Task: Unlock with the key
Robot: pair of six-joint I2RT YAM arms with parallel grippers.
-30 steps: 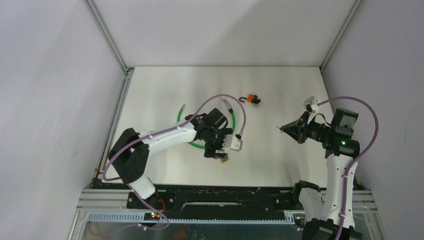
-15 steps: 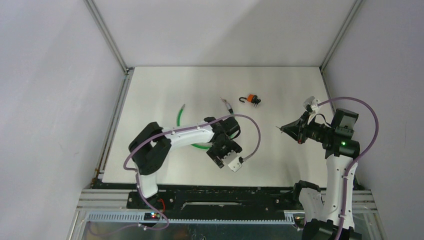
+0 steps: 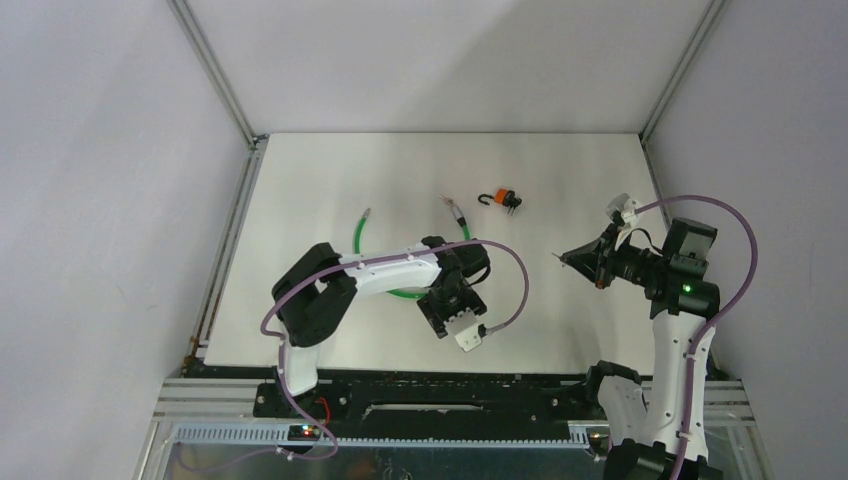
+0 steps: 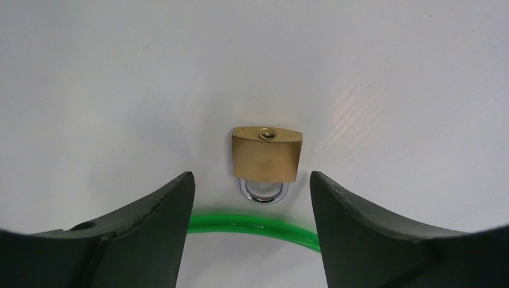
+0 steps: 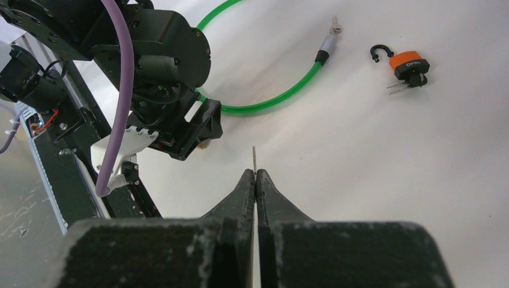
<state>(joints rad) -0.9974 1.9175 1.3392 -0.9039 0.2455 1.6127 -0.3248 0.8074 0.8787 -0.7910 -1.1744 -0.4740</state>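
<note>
**Padlock (image 4: 267,153) lies between wide left jaws; key (image 5: 254,157) pinched on the right**

We take the green cable (image 4: 252,223) as our marker, a loop lying on the white table (image 3: 560,170). At the left, we see the left gripper (image 4: 252,180) poised over the near bend of the cable, its jaws standing wide apart and closed on nothing; both fingers (image 4: 150,228) show dark in the wrist view, one to each side of the cable's curve. The padlock, brass, lies flat on the table just beside the cable, on the side nearer the wrist camera; its shackle points toward the cable with a thin strip of table between them, and both legs of the shackle sit in the body; the keyhole end faces away from the cable. It lies in the gap between the wide jaws and touches neither finger; from the top camera the gripper hides it, so we cannot place it there. Further right, past the cable's right-hand end fitting, an orange padlock (image 3: 503,200) lies apart from the cable; its black shackle is swung open like a hook, and small keys show at its body. Well to the right of the cable, the right gripper (image 5: 255,174) hangs above the table with its jaws pressed together on the key; only a thin metal sliver shows past the fingertips, edge-on, pointing back toward the cable and the left gripper.
</note>
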